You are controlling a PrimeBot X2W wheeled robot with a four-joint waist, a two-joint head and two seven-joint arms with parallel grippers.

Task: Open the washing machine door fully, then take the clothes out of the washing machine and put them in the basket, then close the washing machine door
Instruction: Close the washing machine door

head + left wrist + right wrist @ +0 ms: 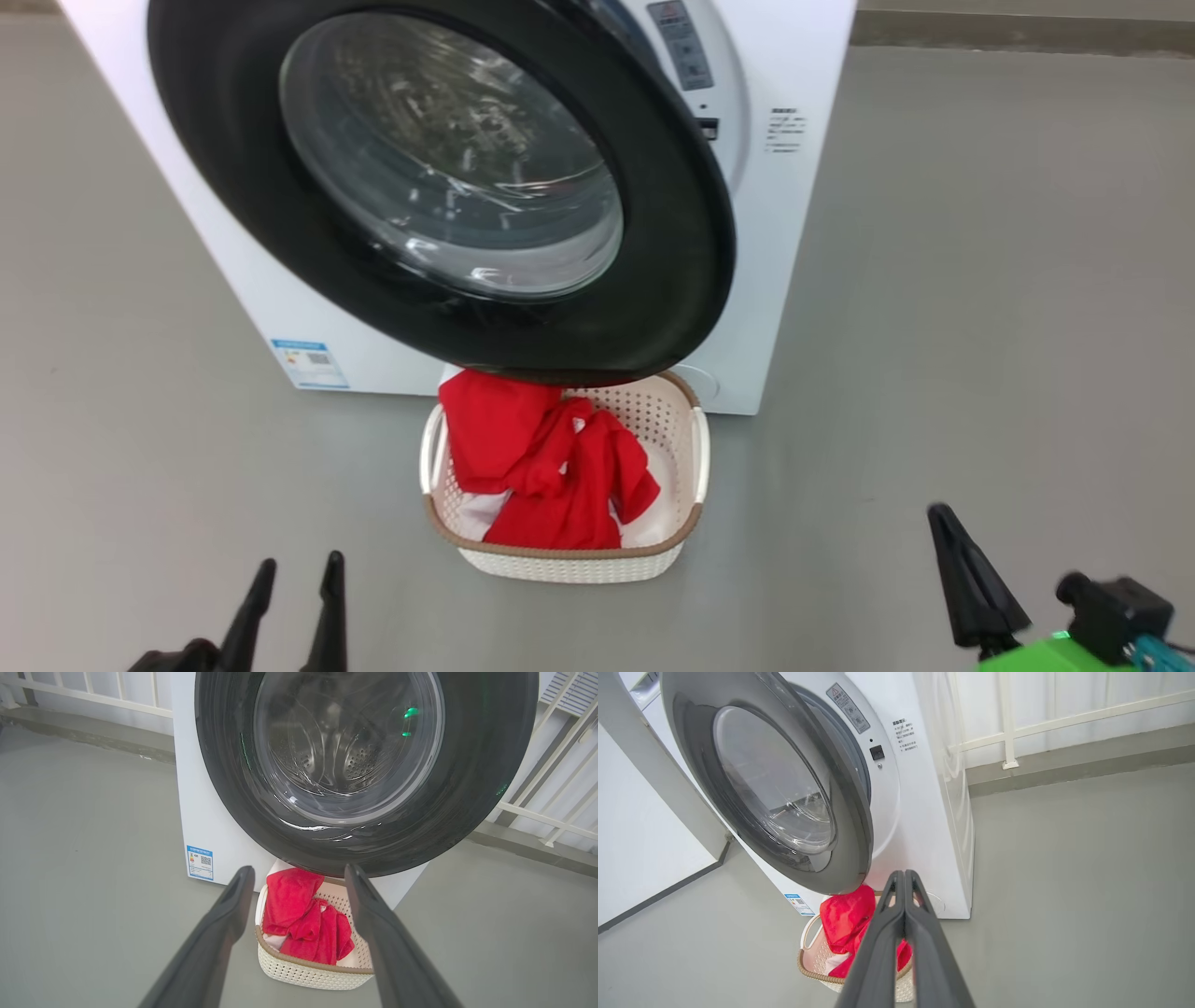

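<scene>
Clothes (560,476) in basket (560,553); door (672,280) ajar. Closing step: right gripper (903,876), clenched empty, should push door shut; left gripper (299,872) released.

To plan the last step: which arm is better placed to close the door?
Probably the right: the right gripper is shut, fit for pushing, and faces the free edge of the washing machine door. The left gripper is open.

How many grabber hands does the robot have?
2. The left gripper, open, is at the head view's lower left. The right gripper, shut, is at its lower right.
</scene>
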